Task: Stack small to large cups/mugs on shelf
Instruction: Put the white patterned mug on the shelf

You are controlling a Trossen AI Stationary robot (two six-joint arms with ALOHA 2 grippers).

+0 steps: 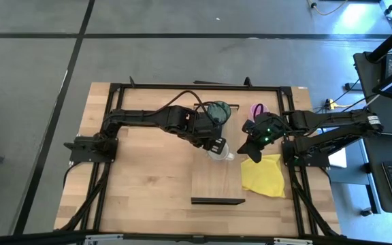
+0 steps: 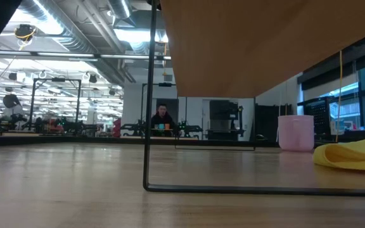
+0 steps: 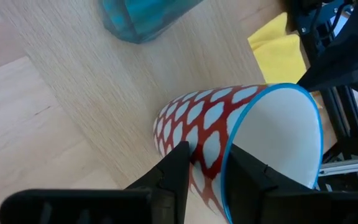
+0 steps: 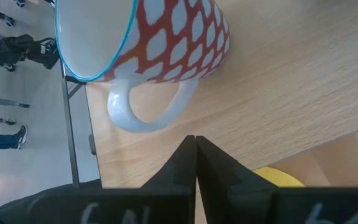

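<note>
A mug with a red-and-white pattern, blue rim and white handle stands upright near the middle of the light-wood shelf. My left gripper is open and straddles the mug's wall at the rim. In the high view it shows over the mug. My right gripper hangs shut, short of the mug's handle, and touches nothing. The teal tumbler stands on the far end of the shelf, and the pink mug on the table right of the shelf. The pink mug also shows in the low view. My left gripper comes at the mug's rim slanting down from the table's left, with one finger inside the mug and one outside. The patterned wall shows in the gap beside the outer finger. Whether either finger touches the wall, I cannot tell.
A yellow cloth lies on the table right of the shelf, under my right arm. The shelf stands raised on thin dark legs. A person sits far off in the room behind the table.
</note>
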